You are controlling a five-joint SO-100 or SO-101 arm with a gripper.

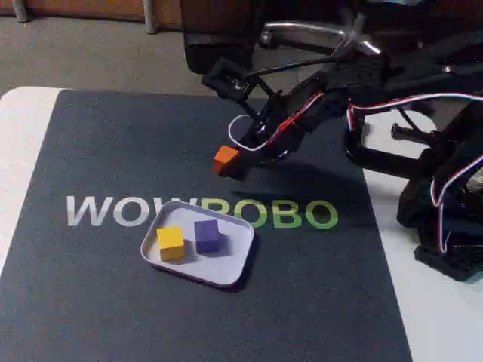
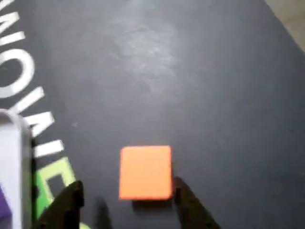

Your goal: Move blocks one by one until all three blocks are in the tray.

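Observation:
The orange block [image 1: 225,159] lies on the dark mat beyond the tray, and the wrist view shows it [image 2: 145,171] from above. My gripper [image 1: 235,164] is open and low over it. In the wrist view the gripper [image 2: 128,207] straddles the block: the right finger [image 2: 190,207] is at the block's right side and the left finger [image 2: 64,205] stands well apart from it. The white tray [image 1: 226,273] sits nearer the front and holds the yellow block [image 1: 170,243] and the purple block [image 1: 207,234] side by side. The wrist view catches the tray's rim [image 2: 14,143] at its left edge.
The dark mat [image 1: 113,302] with WOWROBO lettering covers most of the white table [image 1: 19,136]. The arm's black body and base [image 1: 445,219], with cables, stand at the right. Chair legs and floor lie beyond the table's far edge.

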